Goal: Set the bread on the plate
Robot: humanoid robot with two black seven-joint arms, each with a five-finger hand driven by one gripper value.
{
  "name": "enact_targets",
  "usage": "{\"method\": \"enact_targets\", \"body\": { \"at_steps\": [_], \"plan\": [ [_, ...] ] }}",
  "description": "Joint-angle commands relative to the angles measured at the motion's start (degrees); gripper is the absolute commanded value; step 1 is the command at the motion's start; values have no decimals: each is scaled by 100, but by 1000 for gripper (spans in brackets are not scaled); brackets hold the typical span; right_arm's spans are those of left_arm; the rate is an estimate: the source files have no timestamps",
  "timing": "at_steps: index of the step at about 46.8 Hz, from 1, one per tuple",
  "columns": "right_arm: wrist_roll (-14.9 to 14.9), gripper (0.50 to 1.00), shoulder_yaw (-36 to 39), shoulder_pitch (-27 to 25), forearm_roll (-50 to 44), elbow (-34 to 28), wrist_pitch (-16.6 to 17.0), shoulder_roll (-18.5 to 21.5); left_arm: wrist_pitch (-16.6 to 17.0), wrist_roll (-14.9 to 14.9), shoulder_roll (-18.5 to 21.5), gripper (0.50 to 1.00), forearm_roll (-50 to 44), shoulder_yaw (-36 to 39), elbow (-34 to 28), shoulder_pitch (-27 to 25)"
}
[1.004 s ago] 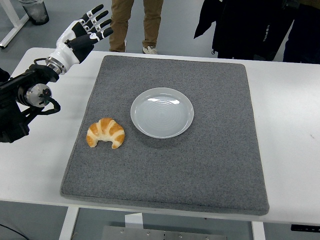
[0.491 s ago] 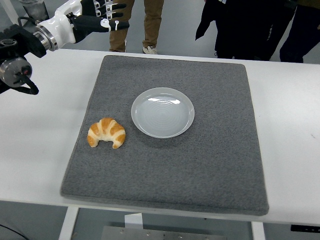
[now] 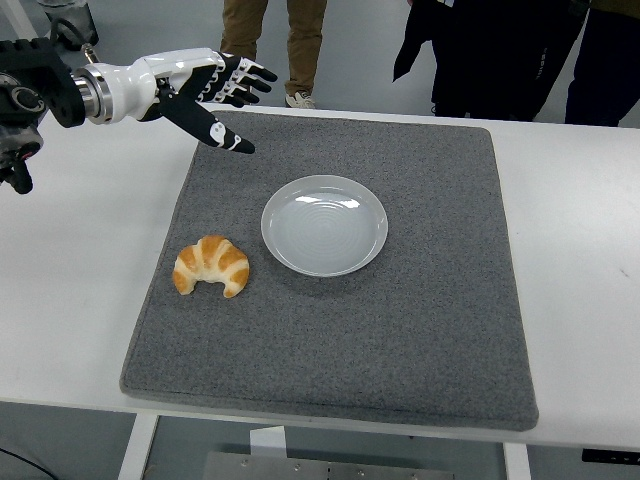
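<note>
A golden croissant lies on the grey mat, near its left edge. Just to its right sits an empty white plate, close to the bread but not touching it. My left hand hovers over the mat's far left corner, well behind the croissant, with its black-and-white fingers spread and nothing in them. The right arm does not show.
The mat covers most of the white table. Beyond the far edge stand people: tan trousers behind the left hand and dark clothing at the top right. A dark bin shows at the top left.
My left arm has swung right and down, bringing the hand from beyond the table's far left to above the mat's far left corner, fingers still spread. Croissant and plate have not moved.
</note>
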Motion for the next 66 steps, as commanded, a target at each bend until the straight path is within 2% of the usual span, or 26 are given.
{"method": "enact_targets", "body": {
  "at_steps": [1,9,27,38,46,66],
  "plan": [
    [0,952,-3,0,0,0,-1,0,-1,230,3,896,634,51,-56,27],
    [0,952,6,0,0,-9,-1,0,25,310,117,894,1584,192,-320,72],
    [0,954,-3,0,0,-9,-1,0,455,301,610,904,2068,297,-1164,300],
    [0,952,6,0,0,-9,-1,0,1018,205,742,923,2876,245,-1155,1038],
    [0,952,6,0,0,-9,-1,0,1308,56,733,947,2938,201,-1111,1354],
    [0,952,-3,0,0,-9,-1,0,1396,-129,689,971,2956,-432,-742,2154]
  ]
}}
